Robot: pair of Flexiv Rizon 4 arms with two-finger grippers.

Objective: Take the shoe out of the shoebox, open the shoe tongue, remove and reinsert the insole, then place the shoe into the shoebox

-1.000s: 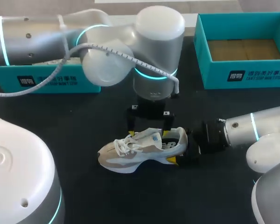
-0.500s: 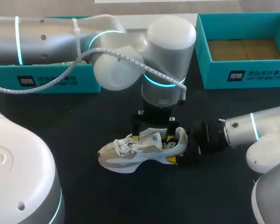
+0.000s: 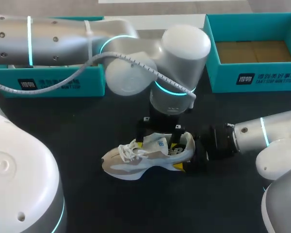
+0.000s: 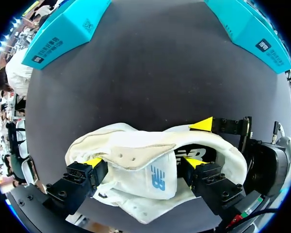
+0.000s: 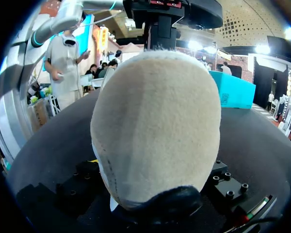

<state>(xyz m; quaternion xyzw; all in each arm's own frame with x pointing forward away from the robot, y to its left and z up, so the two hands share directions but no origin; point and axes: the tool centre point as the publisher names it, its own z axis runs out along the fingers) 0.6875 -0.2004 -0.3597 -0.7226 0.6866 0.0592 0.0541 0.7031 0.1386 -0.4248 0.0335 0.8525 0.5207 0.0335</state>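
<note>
Matt suede and mesh cloth on the shoe [image 3: 146, 158], matt black table [image 3: 111, 119]; smooth teal cardboard shoebox [image 3: 262, 80]

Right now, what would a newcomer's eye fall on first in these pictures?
The pale shoe stands in the middle, with the left claw down over its tongue and the right claw gripping its heel. Behind it, at the far right, the open teal right box has nothing in it.

Left claw [image 3: 158, 142] hangs straight down, fingers spread wide; right claw [image 3: 185, 155] lies level, gripping the shoe [image 3: 136, 160] heel.
</note>
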